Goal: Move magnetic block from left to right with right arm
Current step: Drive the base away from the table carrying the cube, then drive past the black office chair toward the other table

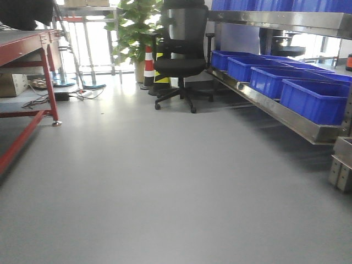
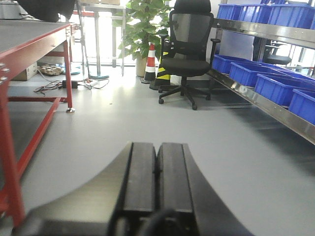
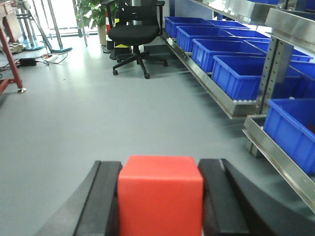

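**Step in hand.** The magnetic block (image 3: 160,196) is already in the grasp of the right gripper (image 3: 160,165). I judge this to be the carry stage, with pick-up done and set-down not yet done.

**Next move.** The block has to go to the right side and be lowered there. No marked placing spot shows in any view, so the target cannot be confirmed. The move calls for a steady grip during travel, a level descent, and opening the jaws only once the block rests on something.

**Left arm.** The left gripper (image 2: 157,150) is clenched on nothing, its two dark fingers (image 2: 140,177) pressed flat together. Its camera looks out level over the grey floor (image 2: 113,128). A red-framed table (image 2: 29,44) stands off to the hand's left, an office chair (image 2: 189,54) well ahead, and blue bins (image 2: 275,83) to its right. I judge this arm parked and idle.

**Right arm.** The red cube fills the gap between the fingers (image 3: 103,196), touching both inner faces. Its top face is level and its front edge is about flush with the tips. The hand points forward, roughly horizontal. The floor lies beyond and below it, and a metal rack (image 3: 231,105) of bins runs along its right.

**Risk.** The grip is by the side faces only, so a jolt could let the cube slip.
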`<state>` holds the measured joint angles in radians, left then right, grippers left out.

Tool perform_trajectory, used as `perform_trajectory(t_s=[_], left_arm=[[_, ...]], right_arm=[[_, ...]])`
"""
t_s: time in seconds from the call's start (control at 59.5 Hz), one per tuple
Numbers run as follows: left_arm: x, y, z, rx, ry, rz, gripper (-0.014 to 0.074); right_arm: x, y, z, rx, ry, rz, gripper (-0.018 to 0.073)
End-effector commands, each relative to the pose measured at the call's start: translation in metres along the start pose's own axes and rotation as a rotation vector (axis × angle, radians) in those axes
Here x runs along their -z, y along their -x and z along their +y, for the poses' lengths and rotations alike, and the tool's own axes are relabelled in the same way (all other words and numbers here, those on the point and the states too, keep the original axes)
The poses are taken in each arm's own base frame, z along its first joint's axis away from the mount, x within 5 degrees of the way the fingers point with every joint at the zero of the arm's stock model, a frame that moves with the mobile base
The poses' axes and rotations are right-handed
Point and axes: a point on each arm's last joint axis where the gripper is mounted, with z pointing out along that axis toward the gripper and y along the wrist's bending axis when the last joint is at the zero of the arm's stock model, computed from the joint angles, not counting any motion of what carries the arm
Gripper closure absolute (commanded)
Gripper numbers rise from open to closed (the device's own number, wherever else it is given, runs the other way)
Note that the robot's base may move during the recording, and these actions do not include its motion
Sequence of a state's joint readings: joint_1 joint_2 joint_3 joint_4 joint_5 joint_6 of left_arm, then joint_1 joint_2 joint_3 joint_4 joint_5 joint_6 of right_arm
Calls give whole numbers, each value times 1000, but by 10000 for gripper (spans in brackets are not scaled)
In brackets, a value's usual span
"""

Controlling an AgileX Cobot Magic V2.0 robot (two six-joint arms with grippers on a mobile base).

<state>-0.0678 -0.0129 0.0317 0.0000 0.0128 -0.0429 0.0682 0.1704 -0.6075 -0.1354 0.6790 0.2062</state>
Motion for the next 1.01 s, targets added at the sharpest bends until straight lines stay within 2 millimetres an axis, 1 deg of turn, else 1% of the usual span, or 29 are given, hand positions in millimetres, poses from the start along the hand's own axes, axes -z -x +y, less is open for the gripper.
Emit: perform_trajectory(t_s=[0.0,0.992], left_arm=[[1,6,0,5,-6,-92,713],[1,6,0,5,-6,-93,713]], right_arm=[[1,15,2,16,12,-99,344],[1,15,2,16,12,-99,344]])
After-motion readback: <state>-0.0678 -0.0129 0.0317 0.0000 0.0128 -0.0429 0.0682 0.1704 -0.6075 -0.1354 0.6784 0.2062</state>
